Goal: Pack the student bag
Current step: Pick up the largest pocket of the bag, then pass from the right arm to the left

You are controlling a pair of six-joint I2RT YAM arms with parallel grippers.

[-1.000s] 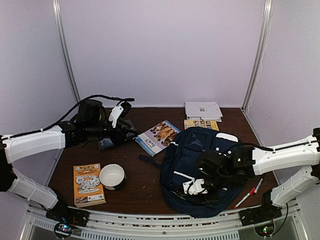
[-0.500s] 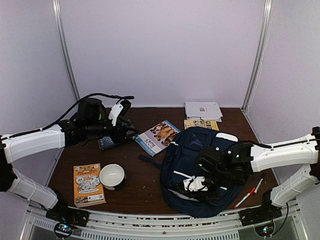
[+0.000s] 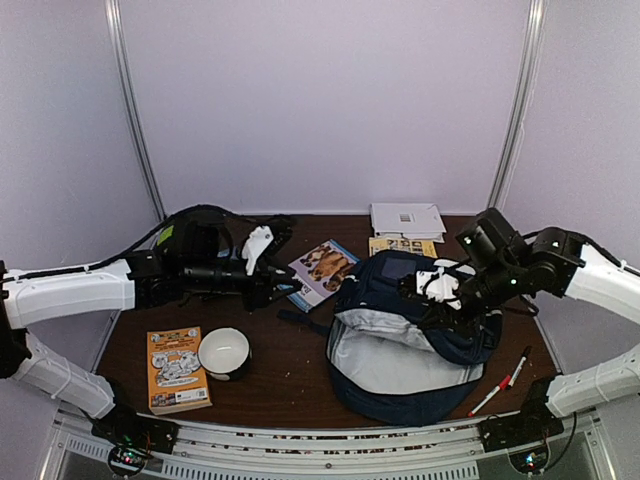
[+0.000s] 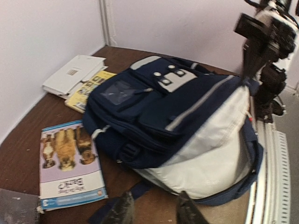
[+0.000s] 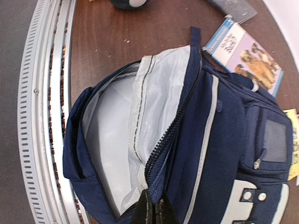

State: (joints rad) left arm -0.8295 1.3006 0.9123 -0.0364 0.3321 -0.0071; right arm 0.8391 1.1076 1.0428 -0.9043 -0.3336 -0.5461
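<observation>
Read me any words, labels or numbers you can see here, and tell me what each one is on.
Nothing reads clearly.
Dog book: title beside the dog photos, too blurred to read.
Orange book: cover print too small to read.
Yellow booklet: print too blurred.
White packet: small grey label, unreadable.
Student bag: no lettering visible.

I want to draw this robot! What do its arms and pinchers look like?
The left arm and right arm have smooth white tube shells joined by chunky black joints. A black cable loops over the left one. The left gripper and right gripper each have two dark fingers.
</observation>
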